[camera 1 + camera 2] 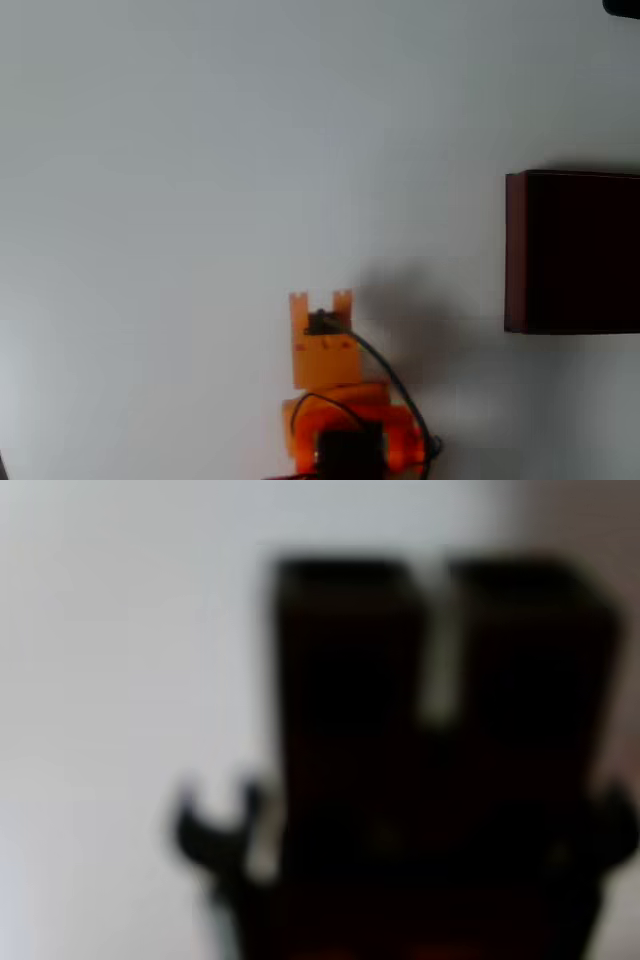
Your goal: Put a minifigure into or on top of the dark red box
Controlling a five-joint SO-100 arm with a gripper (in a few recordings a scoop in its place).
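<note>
Status: minifigure (440, 780) clamped in the tool (321, 300), over bare tabletop (200, 150), well apart from the dark red box (572, 252) at right; transfer and release outstanding. Overhead view supplies box and layout. Wrist view, blurred, supplies the figure's legs and clawed hand close up.

A plain white surface (200, 150) fills the overhead view, smooth and bare across its upper and left parts. The dark red box (515, 250) rests on it at the right edge of the frame, cut off by the border, its interior almost black. A soft shadow falls on the surface left of the box.
</note>
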